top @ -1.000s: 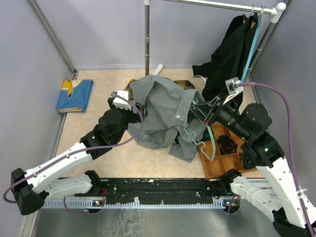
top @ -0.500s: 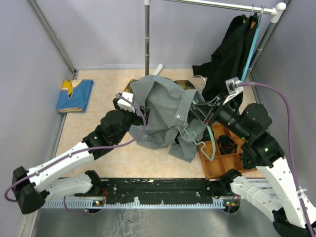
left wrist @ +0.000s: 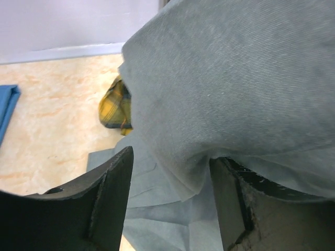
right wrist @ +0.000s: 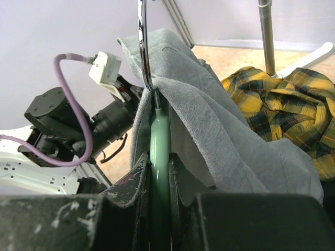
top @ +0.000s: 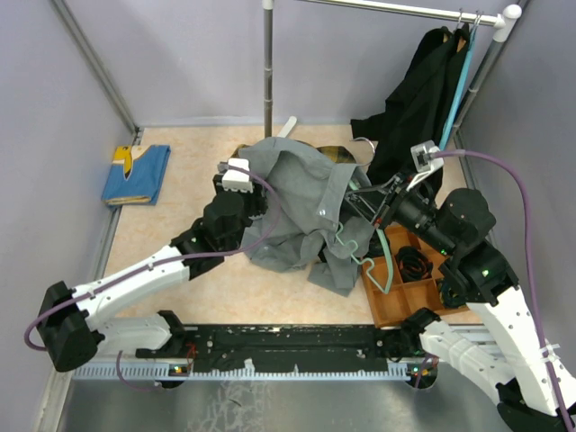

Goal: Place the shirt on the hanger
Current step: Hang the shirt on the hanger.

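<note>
Moved the left fingers [left wrist: 171, 157] slightly toward the back over the last second, in against the left edge of the shirt [top: 297, 207], and drew them somewhat closer together. Stands with them released, one each side of a hanging fold, not pinching it. Clenches the right fingers [right wrist: 157, 163] on the neck of the hanger [right wrist: 158, 130], with the hook [right wrist: 142, 47] upright above them. Holds that hanger under the draped shirt at mid-right, its teal lower part showing below the cloth beside a brown tray [top: 405, 292].

Works on a pale beige marbled worktop [top: 180, 261], boxed by lilac walls [top: 180, 63] left, back and right. Has a pole [top: 267, 72] at mid-back and a rail [top: 405, 9] across the back right corner, with a black garment [top: 418, 99] hung from it close by the right arm. Keeps a plaid cloth [right wrist: 277, 110] just behind the shirt and a blue cloth [top: 135, 175] by the left wall, well apart. Finds bare worktop left of and in front of the shirt; hemmed on the right by tray and garment.
</note>
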Motion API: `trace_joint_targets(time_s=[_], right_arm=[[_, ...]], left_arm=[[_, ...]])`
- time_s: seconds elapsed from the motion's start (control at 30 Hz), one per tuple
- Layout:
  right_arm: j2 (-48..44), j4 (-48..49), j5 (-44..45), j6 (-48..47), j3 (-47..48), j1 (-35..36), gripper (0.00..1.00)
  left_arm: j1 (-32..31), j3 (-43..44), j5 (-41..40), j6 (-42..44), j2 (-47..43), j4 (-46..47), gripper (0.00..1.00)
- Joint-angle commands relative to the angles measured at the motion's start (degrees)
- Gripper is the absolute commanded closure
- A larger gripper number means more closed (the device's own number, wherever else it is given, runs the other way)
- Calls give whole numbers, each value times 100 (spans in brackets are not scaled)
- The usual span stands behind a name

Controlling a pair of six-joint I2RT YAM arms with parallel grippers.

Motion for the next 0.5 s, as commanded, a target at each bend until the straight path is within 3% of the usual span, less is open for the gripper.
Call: trace_joint_targets(time_s=[0.0,0.47], right_arm=[[-49,550,-78,56,303,5,100],[-58,512,-82,46,280,5,100]], left_arm=[[-23,170,-692,80,160,75,36],[98,-321,-1315,854,138,609,47]])
